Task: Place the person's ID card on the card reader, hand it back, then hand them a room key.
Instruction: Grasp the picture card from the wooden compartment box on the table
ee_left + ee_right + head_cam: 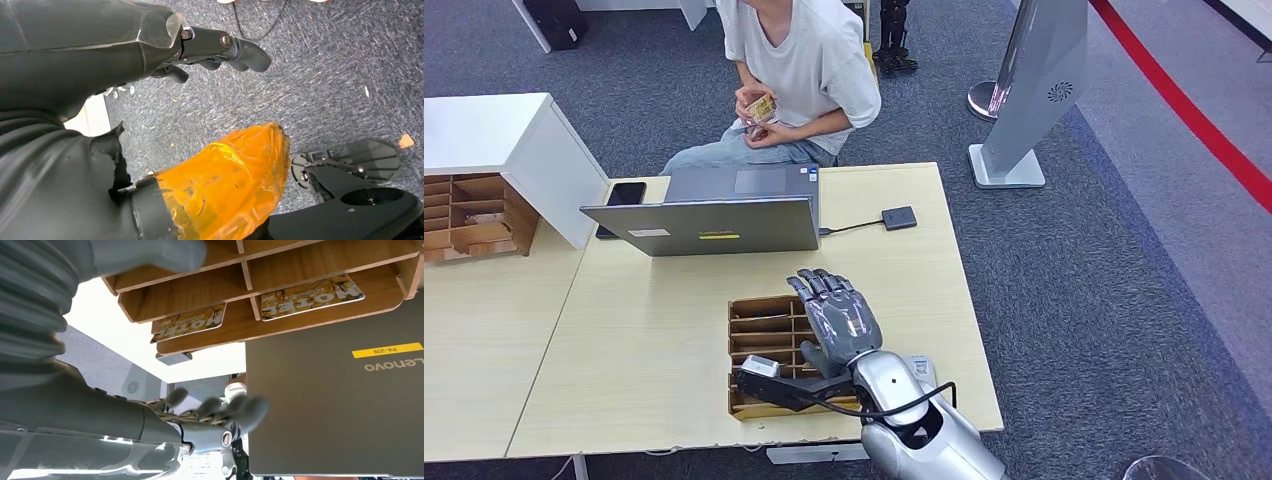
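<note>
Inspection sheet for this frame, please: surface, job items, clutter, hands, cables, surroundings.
Surface: light wood table.
Job's things: card reader beside the laptop; wooden key tray holds hotel cards; seated person holds a card.
Clutter: phone behind the laptop; second wooden organiser at left.
Hands: right hand open over the tray; left hand hangs over carpet, holds nothing.
Cables: reader lead runs to the laptop.
Surroundings: grey kiosk, red barrier belt.

floor: grey carpet [1114, 280], red barrier belt above it | furniture: light wood table [654, 340], white cabinet [514, 150]
</note>
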Controlling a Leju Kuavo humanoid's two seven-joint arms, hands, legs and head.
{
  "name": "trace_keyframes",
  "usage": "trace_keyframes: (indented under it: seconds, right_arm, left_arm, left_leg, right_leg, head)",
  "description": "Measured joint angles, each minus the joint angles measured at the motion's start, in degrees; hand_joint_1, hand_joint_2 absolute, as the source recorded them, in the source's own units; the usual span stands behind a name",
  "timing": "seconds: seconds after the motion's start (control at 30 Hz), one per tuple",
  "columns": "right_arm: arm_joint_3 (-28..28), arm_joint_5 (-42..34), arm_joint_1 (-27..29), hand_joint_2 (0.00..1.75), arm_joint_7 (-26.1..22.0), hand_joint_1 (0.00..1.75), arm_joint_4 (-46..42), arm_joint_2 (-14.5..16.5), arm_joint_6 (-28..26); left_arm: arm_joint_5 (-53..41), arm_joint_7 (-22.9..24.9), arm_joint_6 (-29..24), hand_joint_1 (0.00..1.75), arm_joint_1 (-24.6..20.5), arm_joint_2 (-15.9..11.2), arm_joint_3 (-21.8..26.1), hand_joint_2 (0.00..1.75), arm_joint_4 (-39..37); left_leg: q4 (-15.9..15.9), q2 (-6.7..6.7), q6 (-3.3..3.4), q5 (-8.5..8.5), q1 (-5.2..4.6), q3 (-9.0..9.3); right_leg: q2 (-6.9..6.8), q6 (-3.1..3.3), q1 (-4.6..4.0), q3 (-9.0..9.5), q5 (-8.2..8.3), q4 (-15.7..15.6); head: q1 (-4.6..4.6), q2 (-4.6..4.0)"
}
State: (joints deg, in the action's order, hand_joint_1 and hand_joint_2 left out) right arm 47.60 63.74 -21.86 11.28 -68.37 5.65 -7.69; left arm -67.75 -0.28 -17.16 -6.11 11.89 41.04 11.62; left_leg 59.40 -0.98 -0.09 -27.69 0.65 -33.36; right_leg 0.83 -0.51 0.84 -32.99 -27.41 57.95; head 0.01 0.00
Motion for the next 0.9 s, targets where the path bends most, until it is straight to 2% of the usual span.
trace_keyframes:
  seconds: [0.03, 0.07, 0.27, 0.53, 0.73, 0.9]
  right_arm:
    - [-0.01, -0.07, -0.10, 1.75, -0.02, 1.17, 0.13, 0.03, 0.01]
    - [-0.01, -0.10, -0.19, 1.75, -0.04, 1.27, 0.25, 0.05, 0.01]
    - [-0.30, -0.25, -0.48, 1.75, -0.06, 1.15, 0.50, 0.10, -0.01]
    - [-0.56, -0.35, -0.63, 1.75, -0.07, 1.10, 0.58, 0.10, 0.00]
    - [-0.57, -0.58, -0.69, 1.75, -0.09, 1.13, 0.65, 0.10, 0.02]
    - [-0.60, -0.69, -0.70, 1.75, -0.25, 1.26, 0.64, 0.10, -0.07]
  left_arm:
    - [0.02, -0.01, -0.02, 0.00, -0.01, 0.00, -0.03, 0.00, 0.01]
    - [0.03, -0.01, -0.03, 0.00, -0.01, 0.00, -0.05, 0.00, 0.03]
    - [0.04, 0.02, -0.04, 0.00, -0.02, 0.00, -0.34, 0.00, 0.13]
    - [0.15, 0.02, -0.04, 0.00, -0.02, 0.00, -0.38, 0.00, 0.16]
    - [0.47, 0.02, -0.08, 0.00, -0.02, 0.00, -0.39, 0.00, 0.27]
    - [0.62, 0.02, -0.07, 0.00, -0.01, 0.00, -0.39, 0.00, 0.27]
  left_leg:
    - [0.00, 0.00, 0.00, 0.00, 0.00, 0.00]
    - [0.00, 0.00, 0.00, 0.00, 0.00, 0.00]
    - [0.00, 0.00, 0.00, 0.00, 0.00, 0.00]
    - [0.00, 0.00, 0.00, 0.00, 0.00, 0.00]
    - [0.00, 0.00, 0.00, 0.00, 0.00, 0.00]
    - [0.00, 0.00, 0.00, 0.00, 0.00, 0.00]
  right_leg:
    - [0.00, 0.00, 0.00, 0.00, 0.00, 0.00]
    - [0.00, 0.00, 0.00, 0.00, 0.00, 0.00]
    - [0.00, 0.00, 0.00, 0.00, 0.00, 0.00]
    - [0.00, 0.00, 0.00, 0.00, 0.00, 0.00]
    - [0.00, 0.00, 0.00, 0.00, 0.00, 0.00]
    - [0.00, 0.00, 0.00, 0.00, 0.00, 0.00]
  head:
    - [0.00, 0.00]
    - [0.00, 0.00]
    - [0.00, 0.00]
    - [0.00, 0.00]
    - [0.01, 0.00]
    - [0.00, 0.00]
